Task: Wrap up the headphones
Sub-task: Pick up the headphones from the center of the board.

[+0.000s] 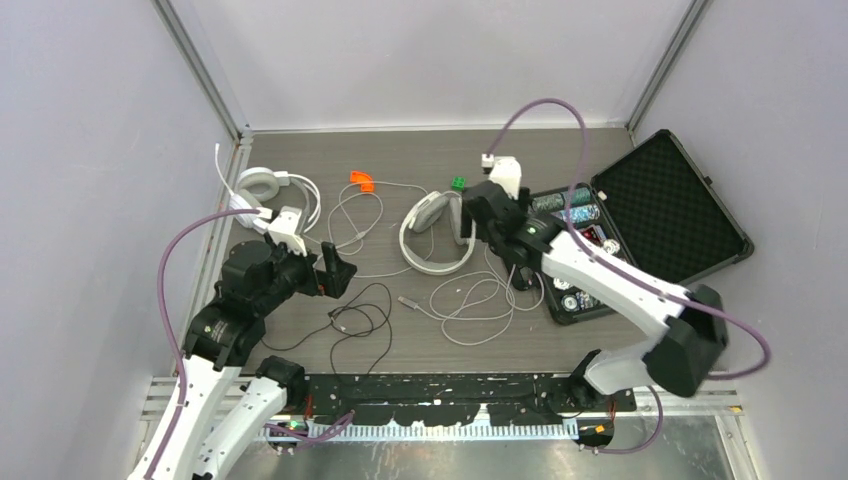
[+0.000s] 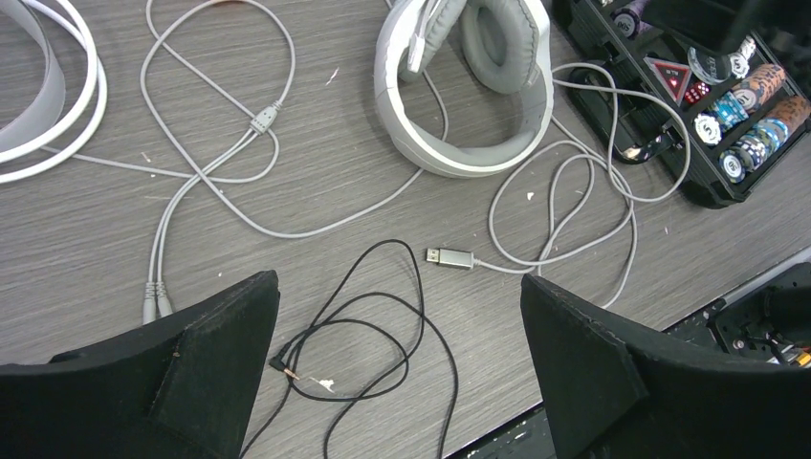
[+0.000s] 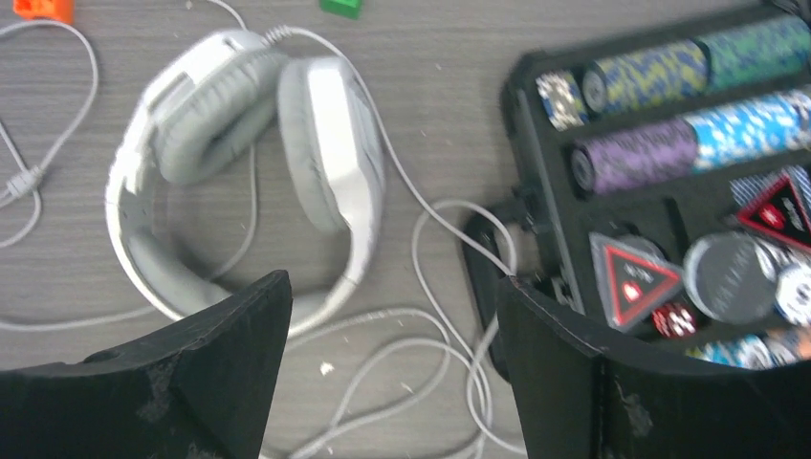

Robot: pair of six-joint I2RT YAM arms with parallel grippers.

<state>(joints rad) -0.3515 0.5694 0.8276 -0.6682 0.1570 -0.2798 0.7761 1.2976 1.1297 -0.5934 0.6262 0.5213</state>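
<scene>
A white pair of headphones [image 1: 437,235] [image 2: 469,86] [image 3: 249,182] lies mid-table, folded, its thin white cord [image 1: 475,305] [image 3: 449,354] looped loosely in front of it and ending in a USB plug [image 2: 449,257]. A second white pair [image 1: 270,190] [image 2: 48,105] lies at the far left with its own grey cord [image 2: 220,143]. A loose black cord [image 1: 360,320] [image 2: 383,325] with a jack plug lies near the front edge. My left gripper [image 1: 335,272] [image 2: 400,282] hovers open above the black cord. My right gripper [image 1: 472,230] [image 3: 392,280] hangs open over the white cord loops, beside the middle headphones.
An open black foam-lined case [image 1: 650,220] [image 3: 536,191] of chips stands at the right, its near corner touching the white cord. A small orange piece [image 1: 362,181] and a green piece [image 1: 457,183] lie behind the headphones. Walls close in on three sides.
</scene>
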